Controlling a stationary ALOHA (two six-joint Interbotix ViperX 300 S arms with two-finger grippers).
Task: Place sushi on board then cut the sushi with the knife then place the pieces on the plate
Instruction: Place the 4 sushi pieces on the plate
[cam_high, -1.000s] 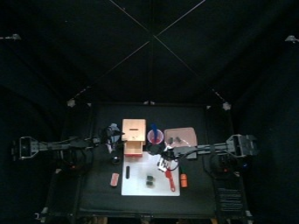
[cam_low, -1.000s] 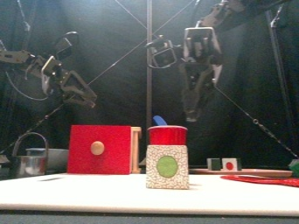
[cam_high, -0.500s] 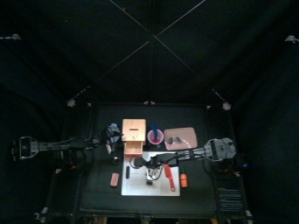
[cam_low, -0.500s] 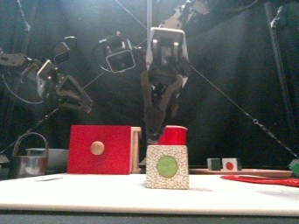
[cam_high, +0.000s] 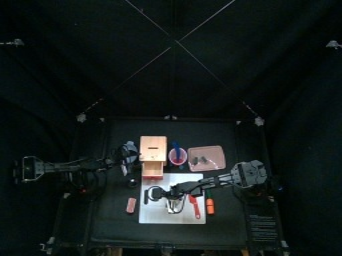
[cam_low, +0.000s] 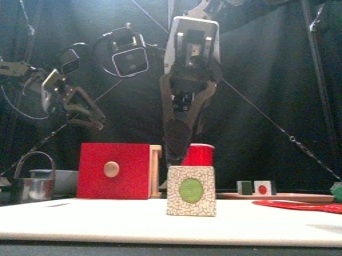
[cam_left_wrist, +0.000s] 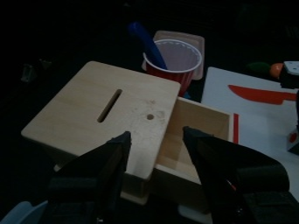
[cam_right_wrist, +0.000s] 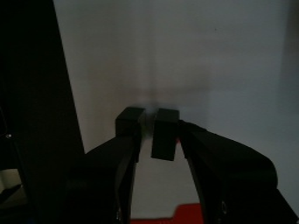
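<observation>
Sushi pieces, white-faced blocks with green and red centres (cam_low: 254, 186), stand at the back right, at the left end of the flat pink tray (cam_high: 210, 150). Right gripper (cam_right_wrist: 149, 114) hangs over the white cutting board (cam_right_wrist: 198, 52), jaws well apart, gripping nothing. Red toy knife (cam_low: 297, 205) lies on the board. Blue toy knife (cam_left_wrist: 139, 39) stands in the red cup (cam_left_wrist: 177, 59). Left gripper (cam_left_wrist: 156, 136) hovers above the pale wooden box (cam_left_wrist: 76, 122), jaws apart and empty.

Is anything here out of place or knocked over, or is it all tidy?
Only one small thing: the red knife lies flat on the white board, while the blue knife stands in the red cup. It may simply have been laid out for cutting. Nothing looks spilled, tipped or broken.
</observation>
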